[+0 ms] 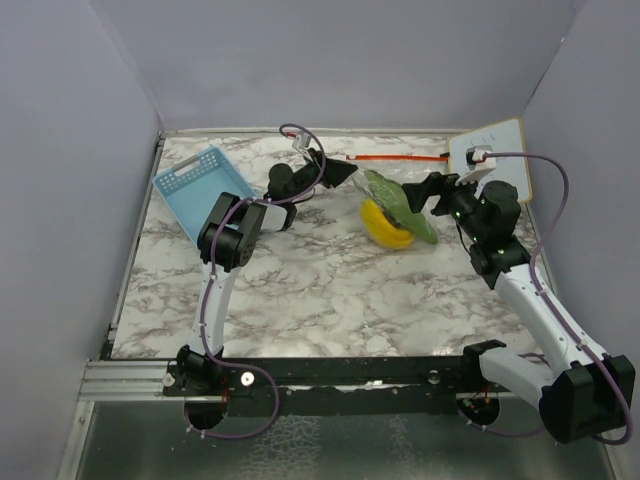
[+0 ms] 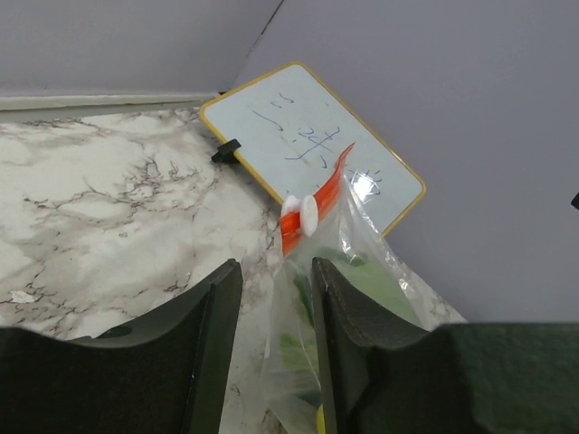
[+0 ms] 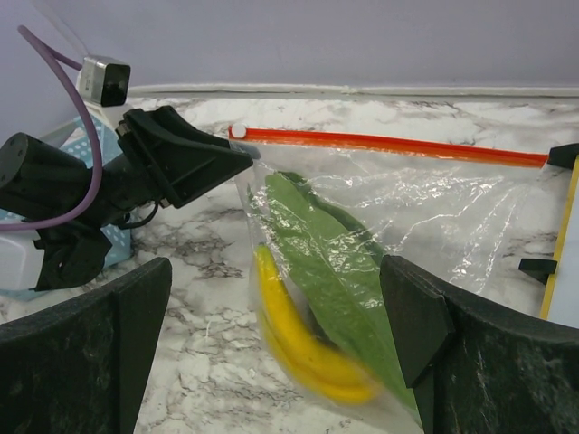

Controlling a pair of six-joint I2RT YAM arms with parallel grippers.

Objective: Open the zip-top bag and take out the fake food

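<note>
Marble tabletop (image 1: 330, 300) under both arms, and the zip-top bag (image 3: 434, 208) sits toward the far edge, its orange-red zip strip (image 3: 380, 143) stretched straight. Inside it, a green leafy piece (image 3: 326, 253) lies over a yellow piece (image 3: 298, 348). The left gripper (image 2: 271, 271) straddles the slider corner, jaws part-spread, nothing pinched. The right gripper (image 3: 274, 271) gapes wide, facing the bag.

Even bright light, soft shadows, zip-top bag (image 3: 434, 208) glinting

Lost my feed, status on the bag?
Left pincer open, astride corner of zip-top bag. Right pincer open wide, bag before it. Fake food inside. Nothing blocking.
</note>
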